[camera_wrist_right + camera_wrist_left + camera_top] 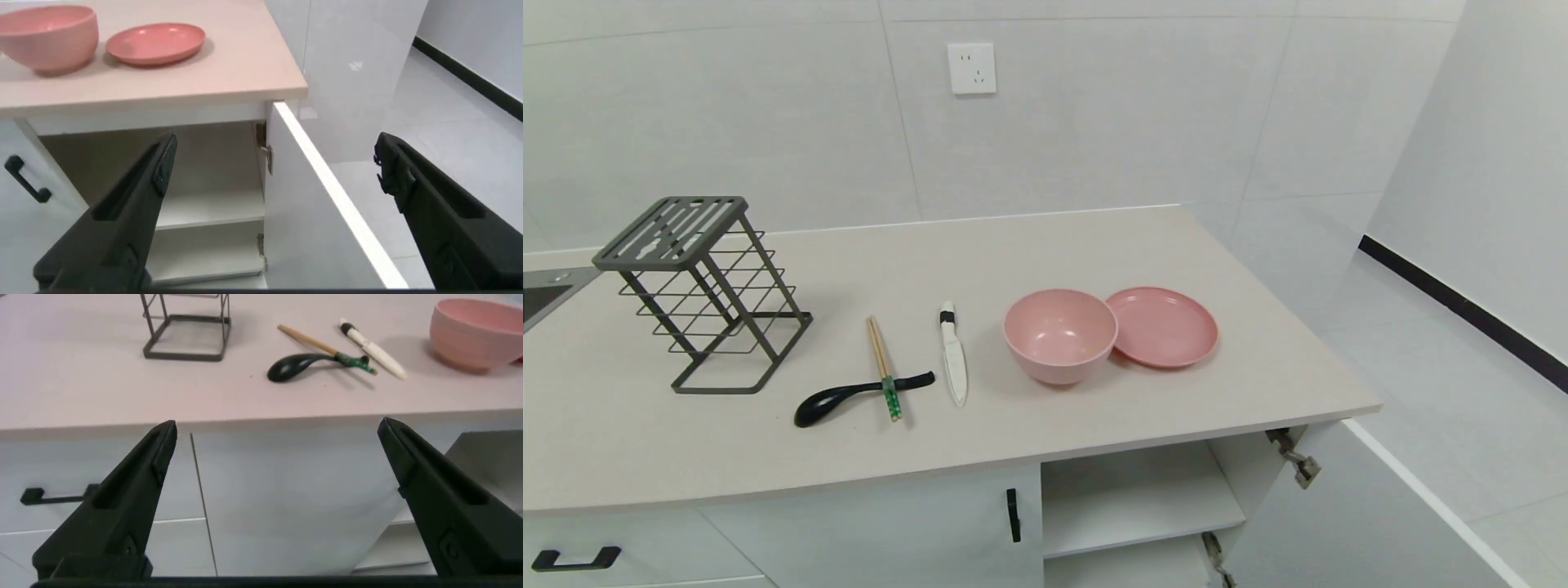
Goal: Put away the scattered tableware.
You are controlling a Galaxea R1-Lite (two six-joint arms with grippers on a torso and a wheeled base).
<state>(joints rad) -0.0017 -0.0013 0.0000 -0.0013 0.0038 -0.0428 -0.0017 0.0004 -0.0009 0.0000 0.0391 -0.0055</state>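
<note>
On the beige counter [1094,245] lie a pink bowl [1059,333] and, touching its right side, a pink plate [1164,325]. To their left are a white knife [952,353], wooden chopsticks [883,367] and a black spoon [849,398] that the chopsticks cross. A dark wire rack [704,290] stands at the left. My left gripper [278,441] is open, held above counter height and facing the cabinet fronts. My right gripper [274,159] is open too, above counter height in front of the open cabinet [204,204]. The bowl [45,37] and plate [155,42] sit lower than it.
The cabinet door [1372,506] under the counter's right end stands swung open, showing white shelves [1135,498]. Closed doors and a drawer with black handles [1013,514] are to its left. A sink edge [547,290] lies at far left. A wall socket [971,68] is on the tiled wall.
</note>
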